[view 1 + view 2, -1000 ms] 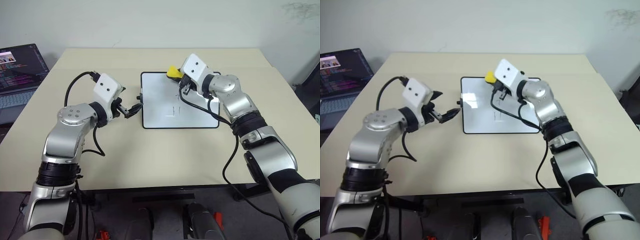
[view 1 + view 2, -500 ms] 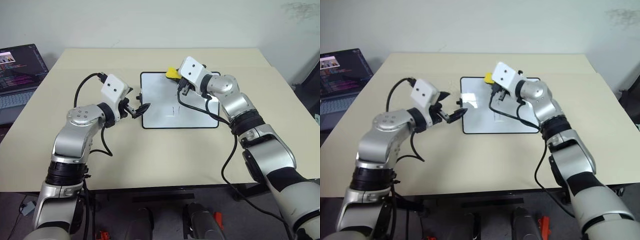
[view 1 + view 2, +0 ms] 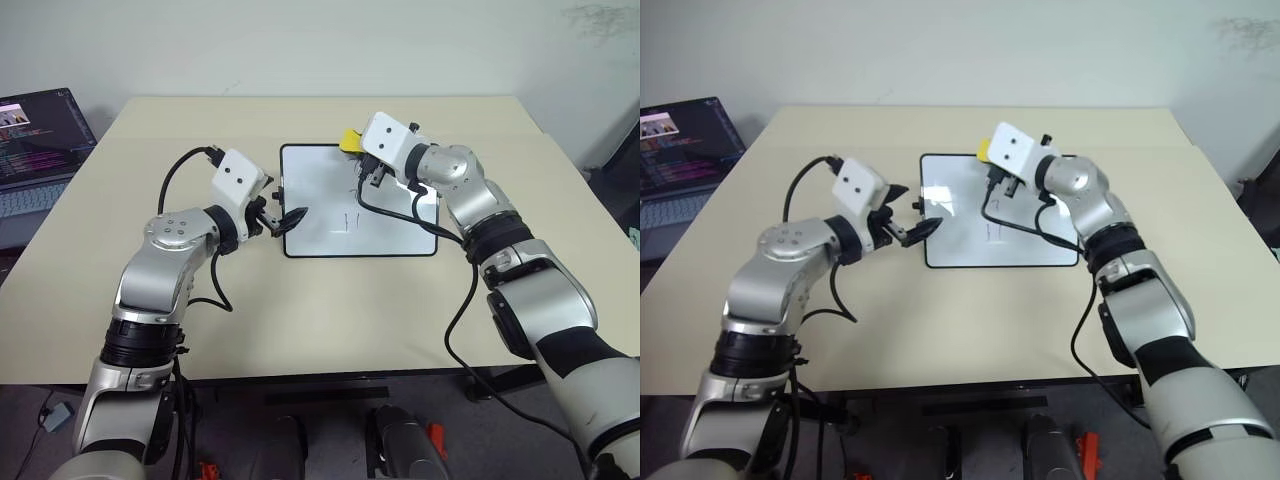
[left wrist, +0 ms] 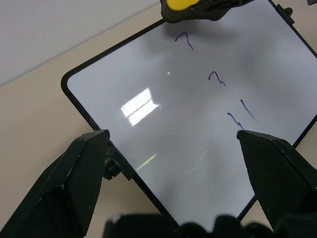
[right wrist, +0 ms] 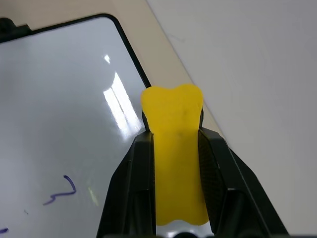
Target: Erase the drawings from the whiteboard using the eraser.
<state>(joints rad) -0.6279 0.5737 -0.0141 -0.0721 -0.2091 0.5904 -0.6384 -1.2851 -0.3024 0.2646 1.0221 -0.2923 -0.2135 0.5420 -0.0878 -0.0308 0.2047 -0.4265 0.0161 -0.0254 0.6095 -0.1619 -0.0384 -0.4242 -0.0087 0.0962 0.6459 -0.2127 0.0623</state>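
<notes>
From the head camera, you see the whiteboard [image 3: 360, 201] lying flat near the middle of the beige surface [image 3: 300, 300], with a laptop [image 3: 40, 140] off at the surface's left edge. Your right tool [image 3: 352, 147] reaches in over the board's far edge, its two black fingers clamped together on the yellow eraser [image 3: 349, 140], which sits above the top rim of the board. Your left tool [image 3: 283, 217] rests at the board's left edge, fingers spread apart, one tip over the white face and nothing between them. The drawings [image 3: 351, 219], a few thin dark strokes, stand near the board's middle, the farthest one close to the eraser.

In the left wrist view, your left tool's fingers [image 4: 74, 183] stand wide apart, straddling the board's left edge and holding nothing; the black frame runs between them. The drawings [image 4: 233, 101] show as short purple strokes on the glossy white, and the eraser [image 4: 182, 4] hangs just beyond the farthest stroke.

In the right wrist view, your right tool [image 5: 174, 124] pinches the eraser [image 5: 176, 148] between both fingers, its free end poking out over the board's far edge and the surface beside it. One stroke [image 5: 62, 191] lies nearby.
</notes>
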